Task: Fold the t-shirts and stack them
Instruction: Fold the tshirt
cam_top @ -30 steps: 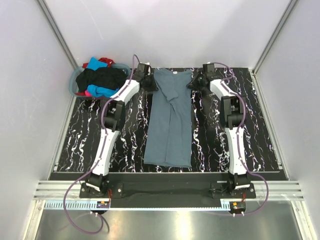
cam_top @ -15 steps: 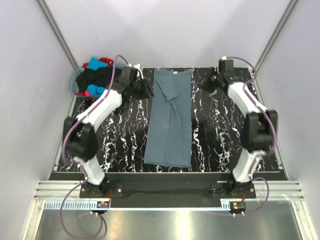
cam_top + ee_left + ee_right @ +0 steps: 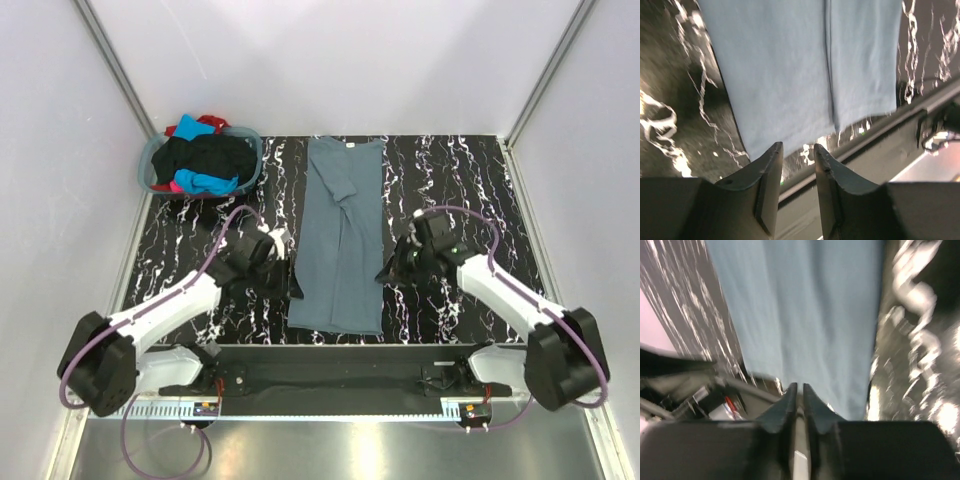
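Flanking t-shirt [image 3: 338,240] — left gripper [image 3: 295,288], right gripper [image 3: 384,276]

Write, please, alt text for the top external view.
A slate blue-grey t-shirt, folded into a long strip, lies on a black marbled table, with the left hand and right hand beside it. A round grey-blue plastic laundry basket of coloured shirts stands far left.

Top camera overhead, far; wrist cameras close, low; all share slate t-shirt [image 3: 340,240].
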